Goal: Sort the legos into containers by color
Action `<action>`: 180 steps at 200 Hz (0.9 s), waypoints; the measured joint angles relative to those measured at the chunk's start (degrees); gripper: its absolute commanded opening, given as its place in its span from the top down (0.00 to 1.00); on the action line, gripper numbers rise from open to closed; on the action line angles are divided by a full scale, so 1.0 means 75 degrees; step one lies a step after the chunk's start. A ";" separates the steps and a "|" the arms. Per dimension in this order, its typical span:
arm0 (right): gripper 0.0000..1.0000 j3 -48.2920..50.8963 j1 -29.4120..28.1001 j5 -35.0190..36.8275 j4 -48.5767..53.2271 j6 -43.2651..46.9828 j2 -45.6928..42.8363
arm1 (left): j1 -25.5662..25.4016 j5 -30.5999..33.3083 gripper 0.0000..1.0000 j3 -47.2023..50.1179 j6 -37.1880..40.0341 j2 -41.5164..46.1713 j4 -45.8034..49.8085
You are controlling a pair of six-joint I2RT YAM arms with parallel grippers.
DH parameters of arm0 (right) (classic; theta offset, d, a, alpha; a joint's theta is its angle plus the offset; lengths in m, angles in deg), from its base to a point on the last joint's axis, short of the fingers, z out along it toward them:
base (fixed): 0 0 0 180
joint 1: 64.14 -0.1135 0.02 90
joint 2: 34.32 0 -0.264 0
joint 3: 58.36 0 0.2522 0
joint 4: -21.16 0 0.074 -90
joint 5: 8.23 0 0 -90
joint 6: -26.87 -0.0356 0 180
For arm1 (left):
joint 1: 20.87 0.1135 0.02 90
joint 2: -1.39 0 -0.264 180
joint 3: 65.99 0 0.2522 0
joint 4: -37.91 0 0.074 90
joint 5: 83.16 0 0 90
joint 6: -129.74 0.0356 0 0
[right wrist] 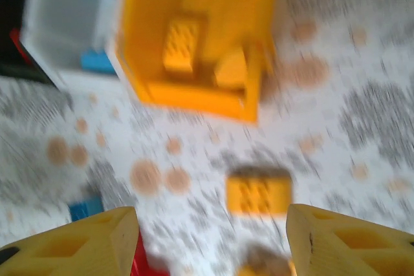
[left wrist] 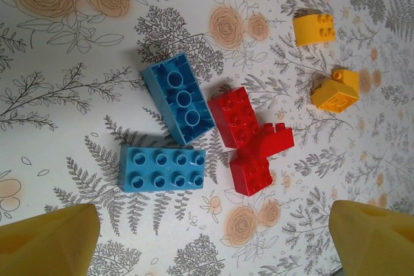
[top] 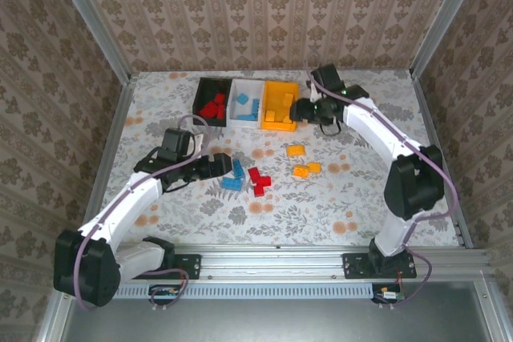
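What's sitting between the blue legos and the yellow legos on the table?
Red legos lie there, clearest in the left wrist view.

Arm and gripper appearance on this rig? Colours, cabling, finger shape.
The left arm and right arm match: white link shells, black joint housings, and a lilac cable looping along each. The left gripper and right gripper have yellow plastic fingers, wedge-shaped; the right ones show moulded pockets. No markings are legible.

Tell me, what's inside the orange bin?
Several orange-yellow bricks lie in the orange bin. No other colour shows; anything beneath those bricks is covered.
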 measured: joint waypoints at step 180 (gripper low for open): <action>0.24 0.2145 -0.1915 0.1673 0.0731 -0.1078 0.0096 | -0.0219 0.0140 0.07 0.0548 -0.0090 0.0510 -0.0128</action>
